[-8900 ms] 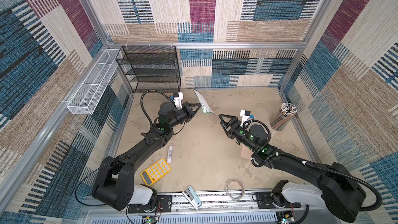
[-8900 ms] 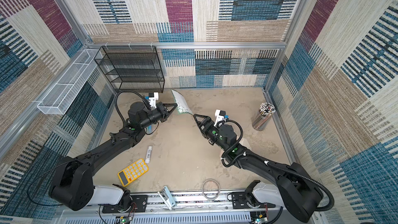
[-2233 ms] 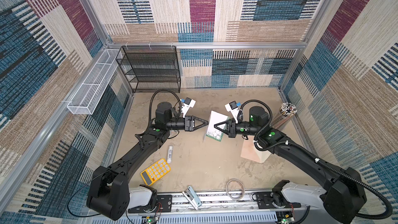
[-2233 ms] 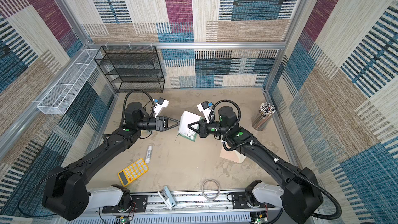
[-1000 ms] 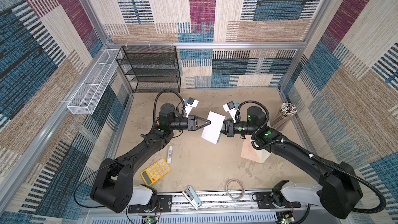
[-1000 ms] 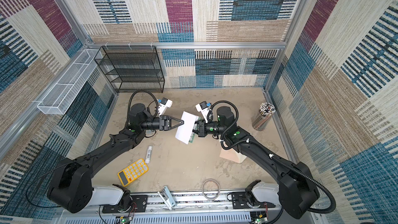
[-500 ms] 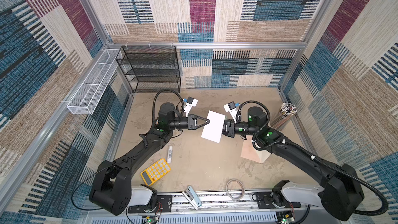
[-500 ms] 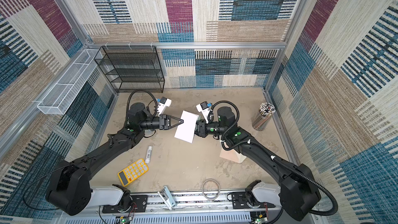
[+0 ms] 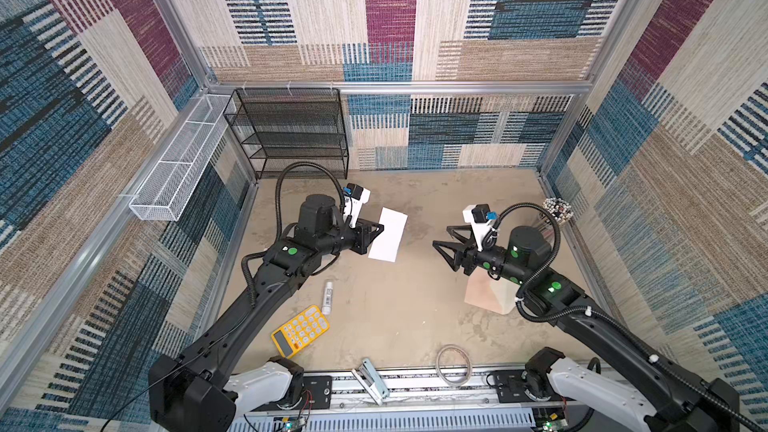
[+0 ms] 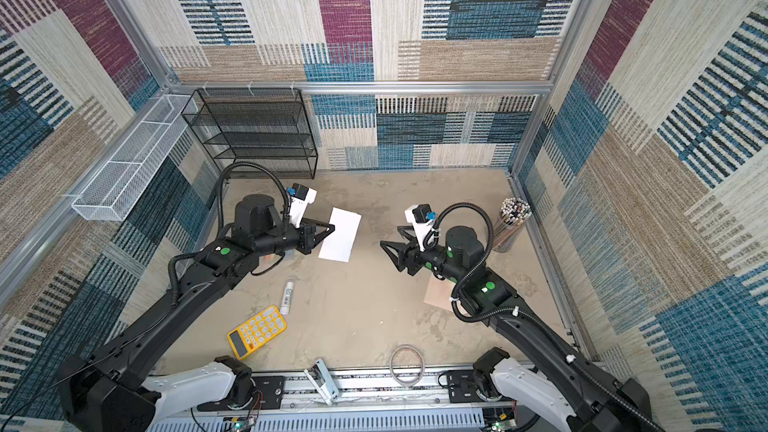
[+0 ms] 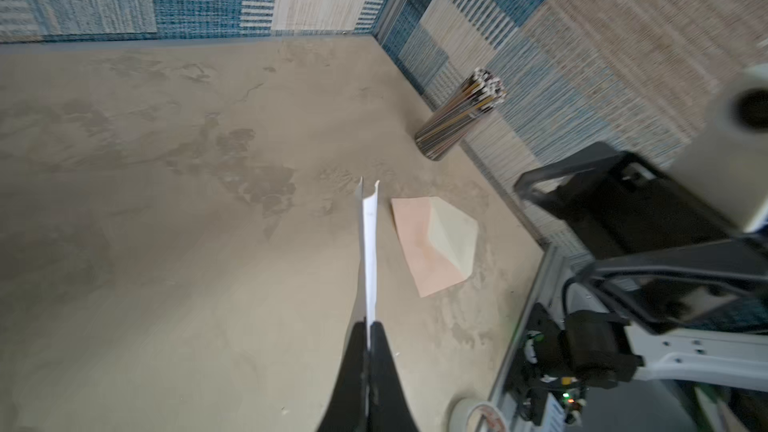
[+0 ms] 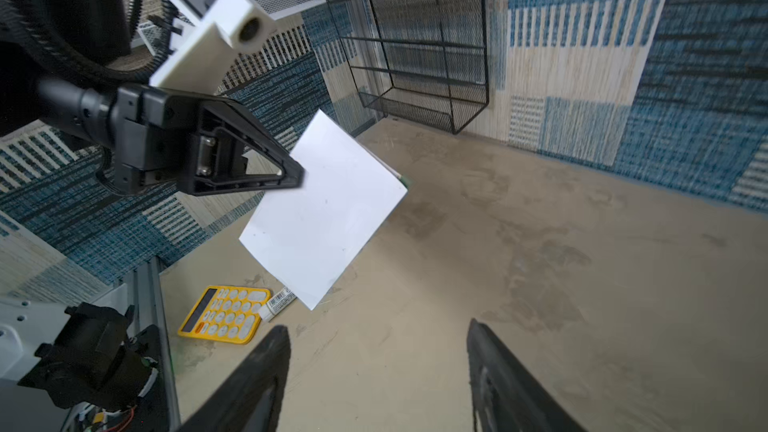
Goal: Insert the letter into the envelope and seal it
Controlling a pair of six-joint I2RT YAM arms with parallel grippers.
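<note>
The right gripper (image 9: 440, 236) is hanging spread wide. The cup (image 10: 505, 236) at the table's (image 9: 395, 305) right edge is holding pencils (image 10: 515, 209). The envelope (image 9: 484, 295) is lying flap-open near that edge. The left gripper (image 9: 381, 227) is pinching the letter (image 9: 392, 234) in the air, left of the table's middle.

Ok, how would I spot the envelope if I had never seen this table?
Start at the cup of pencils by the right wall. Nearer the front, partly under the right arm, the envelope lies flat on the table. It is the only peach-pink paper, with a cream flap showing; the letter is white.
</note>
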